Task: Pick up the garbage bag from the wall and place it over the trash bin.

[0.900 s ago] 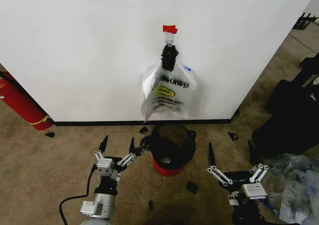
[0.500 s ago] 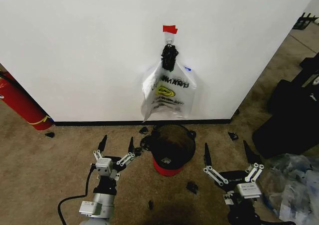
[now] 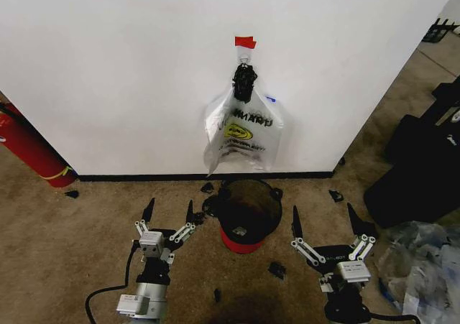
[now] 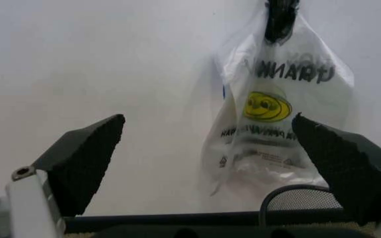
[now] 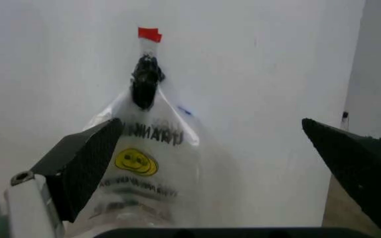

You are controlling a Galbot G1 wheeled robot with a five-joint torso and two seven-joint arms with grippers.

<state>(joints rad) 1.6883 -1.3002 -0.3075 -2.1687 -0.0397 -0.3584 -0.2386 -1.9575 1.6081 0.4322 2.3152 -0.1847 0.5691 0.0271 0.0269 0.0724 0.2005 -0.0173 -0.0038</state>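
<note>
Head view: the garbage bag (image 3: pixel 242 130) hangs on the white wall (image 3: pixel 108 72) in the upper middle of the frame. It is a thin see-through bag with a yellow smiley face and dark letters. A black knot (image 3: pixel 244 82) ties its top, and a bit of red tape (image 3: pixel 244 42) sits just above the knot. The trash bin (image 3: pixel 244 213) stands on the brown carpet (image 3: pixel 65 252) right below the bag, near the middle of the frame. It has a red body and a black rim, and it looks dark inside. No bag is on it.

The left gripper (image 3: pixel 168 213) is at the lower left, beside the bin, with its fingers spread wide and nothing in them. The right gripper (image 3: pixel 325 227) is at the lower right, on the other side of the bin. Its fingers are spread wide too, and it holds nothing.

In both wrist views the bag shows between the dark fingertips, farther off against the wall.

So no step of the job looks done. The bag is not picked up, and it is not put over the bin. A red fire extinguisher (image 3: pixel 29 146) leans at the far left.
</note>
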